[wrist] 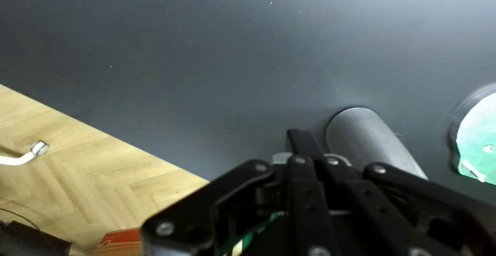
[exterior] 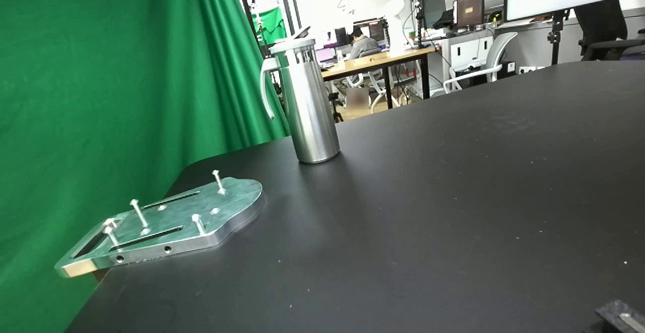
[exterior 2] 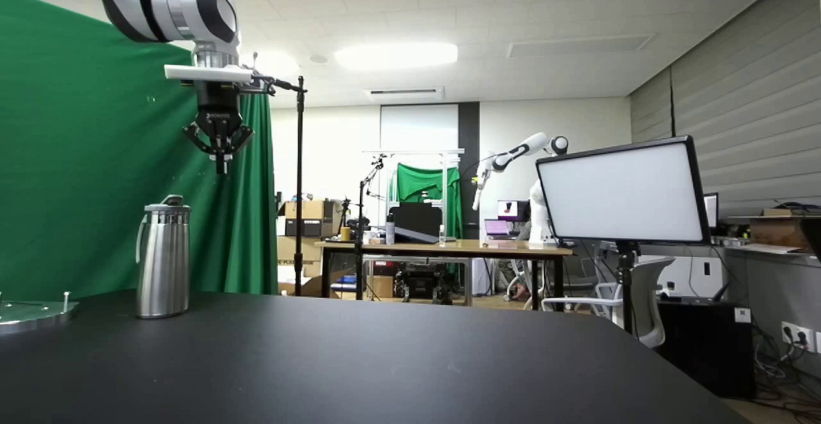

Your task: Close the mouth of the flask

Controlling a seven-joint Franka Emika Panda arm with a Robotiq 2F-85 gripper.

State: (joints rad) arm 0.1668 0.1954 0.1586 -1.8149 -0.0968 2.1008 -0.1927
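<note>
The tall brushed-steel flask (exterior: 313, 116) stands upright on the black table, with a pale handle on one side. It also shows in an exterior view (exterior 2: 163, 270), and partly in the wrist view (wrist: 368, 140) behind my fingers. Its mouth is the greyish top rim (exterior: 293, 46), also seen in an exterior view (exterior 2: 167, 208). A small flap (exterior: 302, 32) tilts up above the rim. My gripper (exterior 2: 222, 166) points down, well above the flask and off to one side of it, touching nothing. Its fingers (wrist: 304, 134) are together and hold nothing. They hide the flask's top in the wrist view.
A flat metal plate with upright pegs (exterior: 201, 217) lies at the table's edge near the flask, also in the wrist view (wrist: 484, 136). A green curtain (exterior: 101, 71) hangs behind. The black table (exterior: 428, 212) ends beside wooden floor (wrist: 77, 163).
</note>
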